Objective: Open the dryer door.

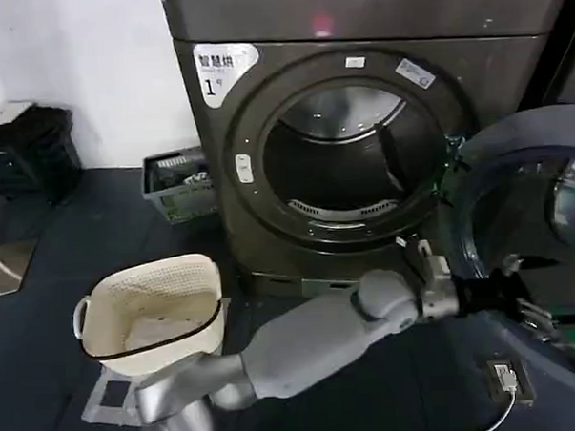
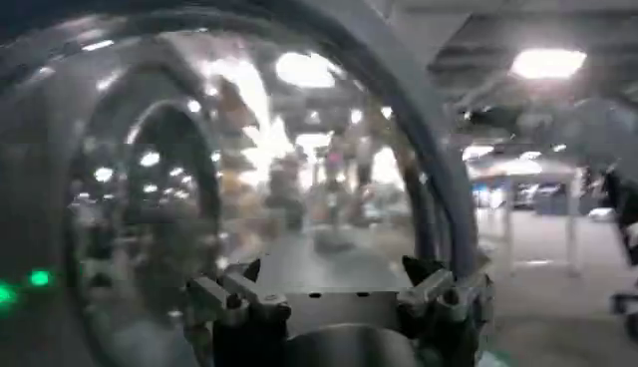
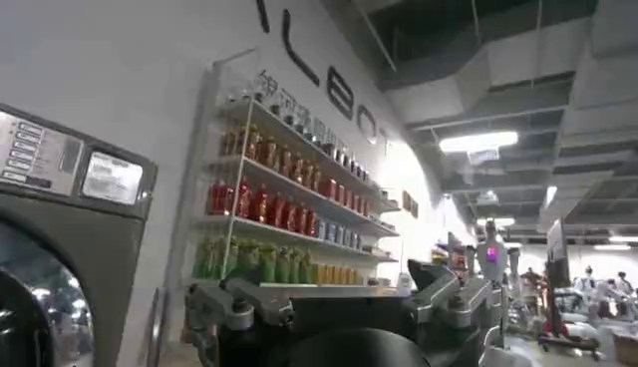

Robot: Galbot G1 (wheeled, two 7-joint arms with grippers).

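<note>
Dryer door (image 1: 532, 233) hangs swung wide to the right of the dryer (image 1: 341, 127), its drum mouth exposed. My left tool (image 1: 520, 296) sits against the door's inner side, fingers apart, gripping nothing. Opening looks finished; next I'd withdraw clear.

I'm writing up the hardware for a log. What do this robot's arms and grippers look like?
The left arm is smooth, rounded light-grey casing, ending in a black wrist section. The left gripper and right gripper each have grey metal fingers with dark pointed tips on a black body.
</note>
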